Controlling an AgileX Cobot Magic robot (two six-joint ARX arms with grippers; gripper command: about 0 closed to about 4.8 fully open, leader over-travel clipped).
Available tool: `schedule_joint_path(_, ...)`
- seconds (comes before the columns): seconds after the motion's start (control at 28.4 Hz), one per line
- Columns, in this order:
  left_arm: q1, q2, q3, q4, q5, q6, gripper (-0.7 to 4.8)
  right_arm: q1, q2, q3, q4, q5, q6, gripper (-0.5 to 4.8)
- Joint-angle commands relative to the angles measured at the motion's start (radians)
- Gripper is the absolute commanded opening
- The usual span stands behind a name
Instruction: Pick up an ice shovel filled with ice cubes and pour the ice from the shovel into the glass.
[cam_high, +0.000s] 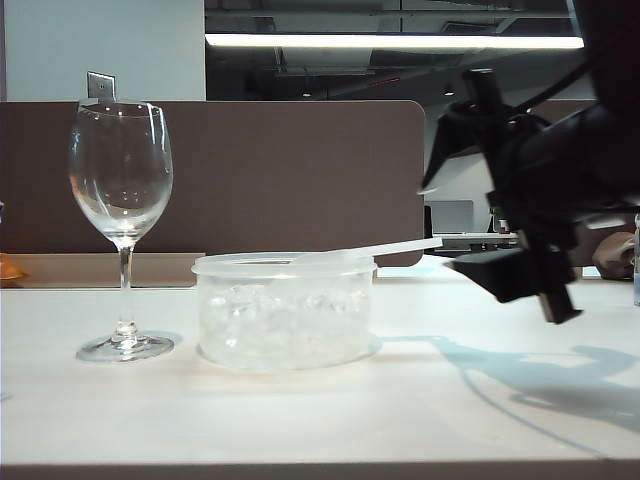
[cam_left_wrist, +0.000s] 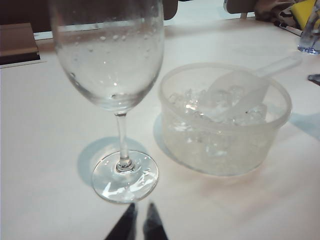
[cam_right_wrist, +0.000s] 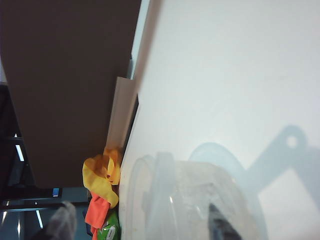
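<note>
Tall clear stemmed wine glass (cam_high: 121, 200) standing empty toward the white table's (cam_high: 320, 420) left edge, just beside a squat translucent plastic tub (cam_high: 285, 312) of glistening ice cubes (cam_left_wrist: 225, 112). Translucent white ice shovel (cam_left_wrist: 240, 90) lying in the tub, handle over its rim. Right gripper (cam_high: 478, 215) hovering near that handle with jaws spread wide, holding nothing; left gripper (cam_left_wrist: 139, 225), near the glass foot, nearly closed and empty.

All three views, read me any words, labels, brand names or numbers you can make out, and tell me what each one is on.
None can be read.
The glass, the tub, the ice shovel and the table carry no print.
The green packet in the right wrist view may bear print, but it is too small and blurred to read.
</note>
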Motion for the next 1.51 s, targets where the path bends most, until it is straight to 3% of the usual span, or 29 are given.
schedule_joint_path(0.04,0.001,0.001,0.001,0.008,-0.002,-0.003,0.29,0.001,0.043,0.035,0.025,-0.005,0.001,3.37)
schedule_joint_path(0.91,0.001,0.001,0.001,0.009,-0.002,-0.003,0.29,-0.043,0.24,0.186,0.041,0.006,0.001,3.01)
schedule_joint_path(1.06,0.001,0.001,0.001,0.009,-0.002,-0.003,0.29,-0.044,0.249,0.193,0.041,0.008,0.001,2.25)
schedule_joint_path(1.27,0.001,0.001,0.001,0.008,-0.002,-0.003,0.29,-0.044,0.253,0.194,0.04,0.011,0.001,1.86)
schedule_joint_path(1.34,0.001,0.001,0.001,0.009,-0.002,-0.003,0.29,-0.044,0.253,0.194,0.04,0.01,0.001,1.22)
schedule_joint_path(1.51,0.001,0.001,0.001,0.009,-0.002,-0.003,0.29,-0.044,0.253,0.194,0.039,0.01,0.001,1.11)
